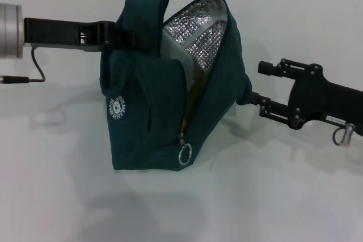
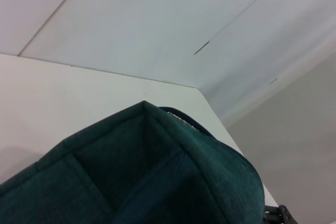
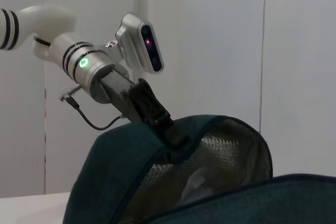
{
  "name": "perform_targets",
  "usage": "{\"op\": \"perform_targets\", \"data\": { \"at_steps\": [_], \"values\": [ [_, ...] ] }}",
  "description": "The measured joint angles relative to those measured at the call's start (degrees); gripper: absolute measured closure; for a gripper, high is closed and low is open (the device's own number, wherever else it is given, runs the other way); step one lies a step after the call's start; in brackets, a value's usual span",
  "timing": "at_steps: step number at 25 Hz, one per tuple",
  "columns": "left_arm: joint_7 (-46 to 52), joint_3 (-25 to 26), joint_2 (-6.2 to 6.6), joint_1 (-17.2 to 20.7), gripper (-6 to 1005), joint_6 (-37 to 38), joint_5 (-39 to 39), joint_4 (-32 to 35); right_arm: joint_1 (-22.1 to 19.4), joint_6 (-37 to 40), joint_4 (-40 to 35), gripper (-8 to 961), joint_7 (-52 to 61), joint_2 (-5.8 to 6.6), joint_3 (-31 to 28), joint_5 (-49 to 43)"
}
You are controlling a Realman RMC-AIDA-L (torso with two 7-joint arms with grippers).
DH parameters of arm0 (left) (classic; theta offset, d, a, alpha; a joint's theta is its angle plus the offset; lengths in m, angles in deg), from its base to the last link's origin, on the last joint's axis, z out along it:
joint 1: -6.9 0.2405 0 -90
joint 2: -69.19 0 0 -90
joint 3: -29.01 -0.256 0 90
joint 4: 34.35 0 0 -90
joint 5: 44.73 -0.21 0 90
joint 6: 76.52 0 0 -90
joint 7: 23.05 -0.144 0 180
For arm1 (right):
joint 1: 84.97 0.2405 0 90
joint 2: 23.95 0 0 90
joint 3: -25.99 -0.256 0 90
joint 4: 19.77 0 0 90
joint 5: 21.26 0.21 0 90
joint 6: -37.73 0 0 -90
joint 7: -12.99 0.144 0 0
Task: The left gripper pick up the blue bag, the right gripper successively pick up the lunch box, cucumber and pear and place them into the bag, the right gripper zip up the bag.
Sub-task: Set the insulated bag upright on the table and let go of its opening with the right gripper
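The blue bag (image 1: 164, 100) stands upright on the white table, its mouth open and its silver foil lining (image 1: 201, 32) showing. Its zip-pull ring (image 1: 185, 153) hangs low on the front. My left gripper (image 1: 120, 35) is shut on the bag's rim, and this also shows in the right wrist view (image 3: 173, 132). My right gripper (image 1: 253, 83) is open just right of the bag, with its lower finger against the bag's side. The bag fills most of the lower half of the left wrist view (image 2: 147, 177). The lunch box, cucumber and pear are out of view. A pale shape (image 3: 193, 181) lies inside the bag.
The white table (image 1: 272, 196) spreads around the bag, with a pale wall behind it. A thin dark cable (image 1: 34, 69) hangs from my left wrist at the far left.
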Motion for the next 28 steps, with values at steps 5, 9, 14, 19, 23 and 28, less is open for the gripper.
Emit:
{"op": "perform_targets", "data": {
  "at_steps": [5,9,14,19,23,28],
  "values": [
    [-0.07,-0.05,-0.01,0.0,962,0.0,0.02,0.01,1.44,-2.68,0.35,417,-0.08,-0.86,-0.12,-1.45],
    [-0.13,-0.21,-0.02,-0.06,962,0.0,0.02,0.0,2.39,-3.84,0.68,361,0.02,-1.08,0.14,-2.67],
    [-0.13,-0.27,-0.1,-0.09,962,0.01,0.02,0.0,3.63,-3.75,1.94,370,0.0,-1.22,0.23,-3.08],
    [-0.14,-0.33,-0.17,-0.03,962,0.08,0.02,0.0,3.67,-2.81,1.53,477,-0.26,-1.25,0.27,-3.81],
    [-0.14,-0.35,-0.18,0.05,962,0.17,0.02,0.0,3.36,-2.0,1.42,616,-1.43,-1.27,0.12,-3.83],
    [-0.14,-0.31,-0.18,0.15,962,0.27,0.02,0.0,3.07,-1.2,1.25,728,-2.1,-1.27,-0.17,-3.78]
  ]
}}
